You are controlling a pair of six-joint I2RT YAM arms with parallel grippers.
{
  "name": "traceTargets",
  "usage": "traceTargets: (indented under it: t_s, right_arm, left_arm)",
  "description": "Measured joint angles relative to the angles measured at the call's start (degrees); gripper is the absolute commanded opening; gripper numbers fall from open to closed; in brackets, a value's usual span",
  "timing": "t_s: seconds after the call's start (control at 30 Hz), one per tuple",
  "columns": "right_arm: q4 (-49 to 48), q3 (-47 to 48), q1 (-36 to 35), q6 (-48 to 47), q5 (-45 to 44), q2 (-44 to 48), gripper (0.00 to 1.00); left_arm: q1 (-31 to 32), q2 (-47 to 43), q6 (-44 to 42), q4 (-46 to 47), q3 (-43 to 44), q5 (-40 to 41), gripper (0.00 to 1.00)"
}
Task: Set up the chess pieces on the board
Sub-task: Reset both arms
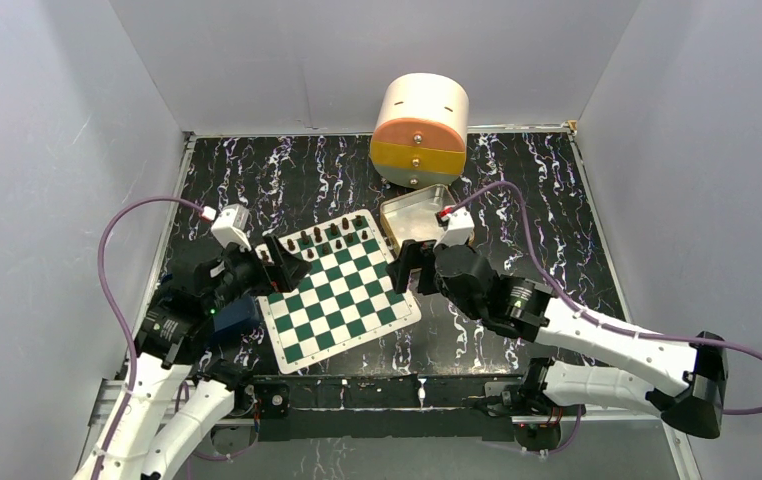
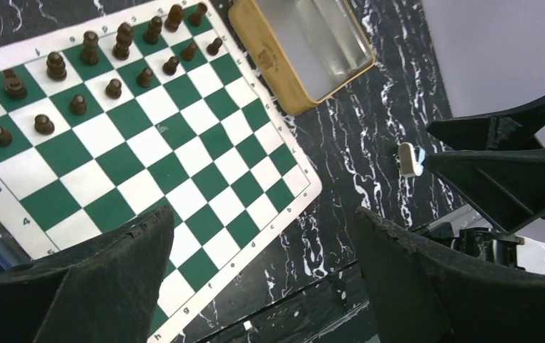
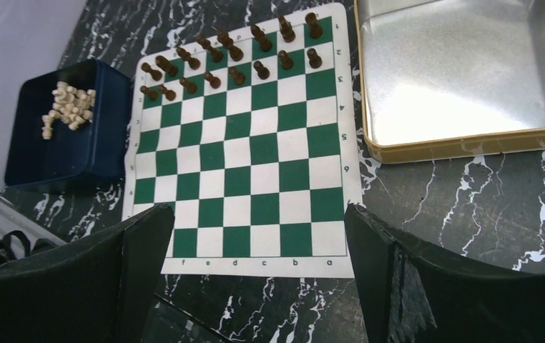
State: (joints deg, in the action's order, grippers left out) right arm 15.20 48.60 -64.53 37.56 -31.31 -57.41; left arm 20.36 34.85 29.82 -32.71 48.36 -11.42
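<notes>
Flat square board [image 1: 342, 300] is a thin green-and-white checkered mat with a white lettered border. It lies skewed on the glossy black marble-look table [image 1: 517, 210] with white veins, between the two arms. The chess pieces [image 3: 235, 51] are small dark brown turned chessmen with rounded knobby tops. They stand upright in two rows on the board's far edge, and the remaining squares are bare. Left gripper [image 2: 262, 221] hovers over the board's left side, its matte black textured wedge fingers [image 2: 76, 286] spread wide with nothing between them. Right gripper [image 3: 255, 214] hovers at the board's right edge, jaws equally wide and holding nothing. A tan rectangular tin tray [image 3: 463, 143] with a shiny brushed-metal floor sits just beside the board's far right corner. A dark blue box [image 3: 76, 153] at the board's left holds a loose heap of cream pieces [image 3: 69, 107]. A squat cylindrical container [image 1: 419, 130], cream body with an orange-and-yellow face, sits behind the tray.
</notes>
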Motion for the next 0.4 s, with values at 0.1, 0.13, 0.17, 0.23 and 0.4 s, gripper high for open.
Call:
traceTargets:
  t_s: [0.1,0.13,0.17,0.23,0.4]
  right_arm:
    - [-0.5,0.0,0.0,-0.2,0.8,1.9,0.99]
    - [-0.7,0.0,0.0,-0.2,1.0,2.4,0.99]
    - [-0.8,0.0,0.0,-0.2,1.1,2.9,0.99]
    - [-1.1,-0.1,0.0,-0.2,1.3,3.5,0.99]
    - [-1.9,-0.4,0.0,-0.2,1.5,3.5,0.99]
  left_arm:
    - [0.0,-1.5,0.0,1.0,0.0,-0.2,0.92]
    - [0.0,-1.9,0.0,1.3,0.0,-0.2,0.91]
    - [0.0,-2.2,-0.1,1.4,0.0,-0.2,0.91]
    - [0.0,-2.6,0.0,1.5,-0.1,-0.2,0.91]
    - [0.0,-3.1,0.0,2.0,-1.1,0.0,0.92]
